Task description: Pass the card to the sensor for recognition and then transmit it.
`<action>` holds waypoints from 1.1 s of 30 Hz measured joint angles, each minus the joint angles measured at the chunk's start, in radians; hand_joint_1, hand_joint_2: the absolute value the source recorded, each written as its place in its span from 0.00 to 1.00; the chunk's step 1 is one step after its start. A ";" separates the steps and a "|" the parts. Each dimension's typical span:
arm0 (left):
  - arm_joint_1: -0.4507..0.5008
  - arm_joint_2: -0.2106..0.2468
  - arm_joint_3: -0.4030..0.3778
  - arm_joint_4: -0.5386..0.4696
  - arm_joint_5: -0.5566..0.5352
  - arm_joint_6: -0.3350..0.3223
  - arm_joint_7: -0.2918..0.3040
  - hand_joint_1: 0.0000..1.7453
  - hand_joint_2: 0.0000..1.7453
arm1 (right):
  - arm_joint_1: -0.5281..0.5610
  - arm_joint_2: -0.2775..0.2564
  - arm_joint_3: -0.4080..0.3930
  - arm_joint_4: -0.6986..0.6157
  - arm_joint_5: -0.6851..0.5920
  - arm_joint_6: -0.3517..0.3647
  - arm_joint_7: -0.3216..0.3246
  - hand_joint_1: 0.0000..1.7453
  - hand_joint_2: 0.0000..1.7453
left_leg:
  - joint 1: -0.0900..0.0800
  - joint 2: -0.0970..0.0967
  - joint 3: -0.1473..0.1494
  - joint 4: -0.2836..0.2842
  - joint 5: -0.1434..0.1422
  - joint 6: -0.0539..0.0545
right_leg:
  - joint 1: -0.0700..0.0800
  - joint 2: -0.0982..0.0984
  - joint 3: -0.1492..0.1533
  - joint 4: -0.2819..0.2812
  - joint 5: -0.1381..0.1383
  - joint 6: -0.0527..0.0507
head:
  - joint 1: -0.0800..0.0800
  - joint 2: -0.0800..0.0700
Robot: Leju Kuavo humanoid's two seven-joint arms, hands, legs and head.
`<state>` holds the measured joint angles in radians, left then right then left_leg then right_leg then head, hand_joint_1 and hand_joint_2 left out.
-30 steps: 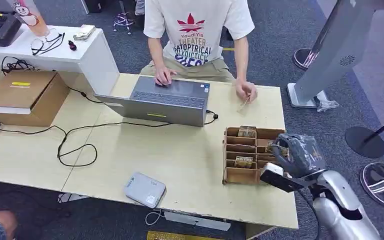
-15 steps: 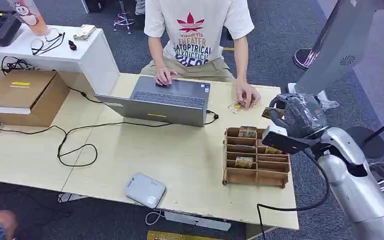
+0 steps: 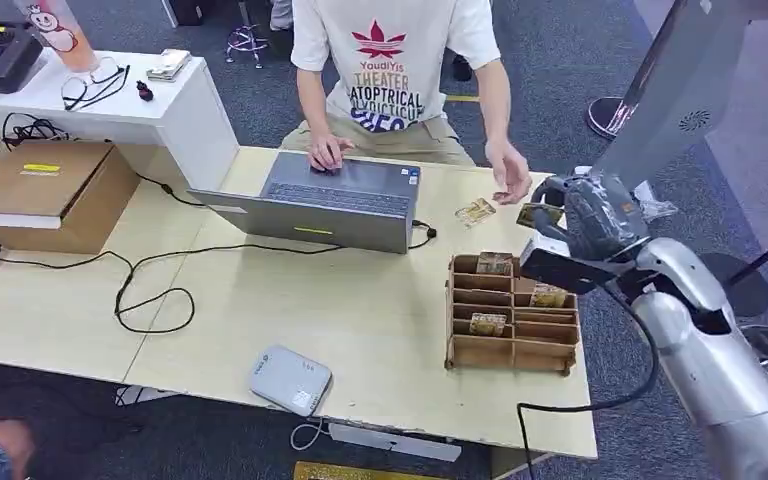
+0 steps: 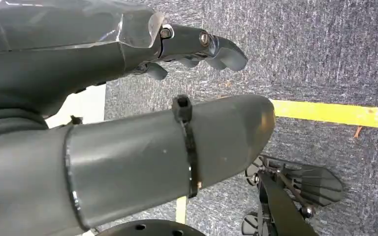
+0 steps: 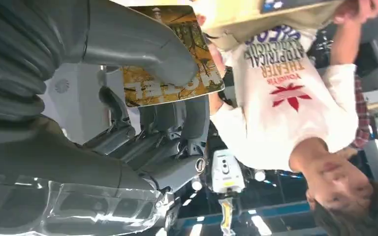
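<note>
Head view: right hand [image 3: 588, 215], its fingers [image 5: 177, 123] pinching the card [image 3: 538, 214], has lifted from the wooden organizer [image 3: 511, 312] over the worktop [image 3: 380, 330], toward the person's hand [image 3: 511, 178], suggesting handover before any scan.

Right hand [image 5: 142, 98] close up, thumb [image 5: 133, 42] pressed on the printed face of a yellow-brown card [image 5: 172, 78], dark fingers [image 5: 177, 132] against its other face. Card pinched flat, one rounded corner jutting past the thumb tip. Just beyond the card, a person [image 5: 285, 98] in a white printed T-shirt. Near the card's far edge, a pale tabletop [image 5: 236, 12].
</note>
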<state>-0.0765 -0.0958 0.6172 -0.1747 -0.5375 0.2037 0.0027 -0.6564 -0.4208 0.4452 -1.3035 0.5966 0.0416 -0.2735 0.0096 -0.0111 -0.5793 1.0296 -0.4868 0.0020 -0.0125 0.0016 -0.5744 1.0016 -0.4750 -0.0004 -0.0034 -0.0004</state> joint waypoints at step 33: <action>-0.012 0.000 -0.027 0.000 -0.010 0.000 0.034 0.00 0.00 | -0.175 0.354 0.164 0.403 0.079 -0.142 0.032 0.00 1.00 | 0.001 0.000 0.000 0.000 0.000 0.000 | 0.000 0.000 0.000 0.000 0.000 0.000 | 0.000 0.000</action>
<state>-0.0882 -0.0958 0.5905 -0.1747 -0.5470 0.2033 0.0362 -0.8315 -0.0672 0.6096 -0.9000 0.6756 -0.1003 -0.2414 0.0104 -0.0112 -0.5798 1.0297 -0.4867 0.0018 -0.0120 0.0016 -0.5748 1.0021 -0.4752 -0.0006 -0.0031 -0.0004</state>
